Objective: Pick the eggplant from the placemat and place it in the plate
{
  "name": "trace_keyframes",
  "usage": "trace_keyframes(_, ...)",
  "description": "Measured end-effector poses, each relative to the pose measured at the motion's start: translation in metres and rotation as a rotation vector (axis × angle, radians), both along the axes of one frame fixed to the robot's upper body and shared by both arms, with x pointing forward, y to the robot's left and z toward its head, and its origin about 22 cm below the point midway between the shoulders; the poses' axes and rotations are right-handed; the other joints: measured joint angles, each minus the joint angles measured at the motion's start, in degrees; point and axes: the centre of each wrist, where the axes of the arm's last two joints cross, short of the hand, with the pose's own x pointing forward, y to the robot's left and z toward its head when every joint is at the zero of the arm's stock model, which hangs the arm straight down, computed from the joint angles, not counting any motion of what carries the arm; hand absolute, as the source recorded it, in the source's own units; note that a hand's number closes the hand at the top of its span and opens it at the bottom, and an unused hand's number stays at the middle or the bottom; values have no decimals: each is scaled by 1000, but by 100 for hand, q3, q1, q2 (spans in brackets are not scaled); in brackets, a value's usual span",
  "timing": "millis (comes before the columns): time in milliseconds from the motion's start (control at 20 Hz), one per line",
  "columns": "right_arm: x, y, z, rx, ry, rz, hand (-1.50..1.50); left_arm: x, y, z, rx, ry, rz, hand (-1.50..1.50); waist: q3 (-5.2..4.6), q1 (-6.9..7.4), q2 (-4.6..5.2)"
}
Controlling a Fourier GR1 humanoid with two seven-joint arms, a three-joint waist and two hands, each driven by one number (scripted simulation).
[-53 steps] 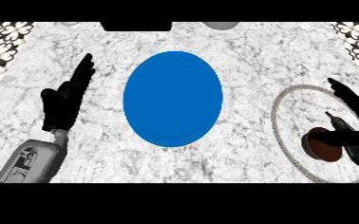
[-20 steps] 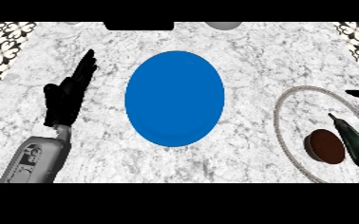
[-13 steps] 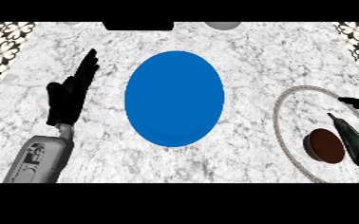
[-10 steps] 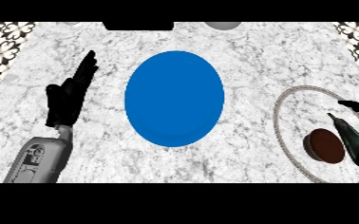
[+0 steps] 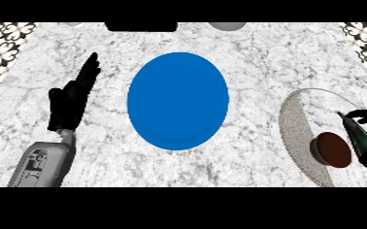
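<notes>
The eggplant [image 5: 334, 150], dark green, lies on the round grey placemat [image 5: 297, 126] at the right edge. The blue plate [image 5: 177, 100] sits in the middle of the counter with nothing on it. Of my right hand [image 5: 358, 113] only a thin dark tip shows at the right edge, at the eggplant's upper end. My left hand [image 5: 68, 104] rests open at the left with its fingers pointing up, well away from the plate.
A black object [image 5: 141, 26] and a grey round thing [image 5: 228, 25] sit at the counter's far edge. Patterned trim shows at both far corners. Marble counter lies bare between the plate and the placemat.
My right hand, which covered the eggplant 2.6 s ago, has drawn off past the right edge, but its tip is now back at the eggplant. Its remaining tip has crept downward. The left hand has barely moved.
</notes>
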Motion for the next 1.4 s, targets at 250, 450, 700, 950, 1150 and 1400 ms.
trace_keyframes(250, 1, 0, -9, -31, -59, 9, 150, -2, -6, -5, -1, 3, 3, 0, -37, 4, -17)
trace_keyframes(450, 0, -1, -10, -35, -102, 15, 150, -2, 2, -7, -3, -4, 0, 0, -39, 0, -21)
trace_keyframes(700, 3, 24, -13, -62, -234, 20, 150, -4, 7, -1, -1, 3, 14, 0, -26, -73, -36)
trace_keyframes(950, 4, 94, -19, -90, -467, 77, 150, -7, 13, -5, -1, 17, 42, 0, -14, -236, -91)
trace_keyframes(1150, 1, 137, 4, -79, -734, 105, 150, -10, 16, -8, -6, 23, 49, 0, -6, -290, -108)
trace_keyframes(1400, -17, 183, 43, -26, -1007, 152, 150, -5, 15, -5, -4, 17, 40, 0, 1, -261, -78)
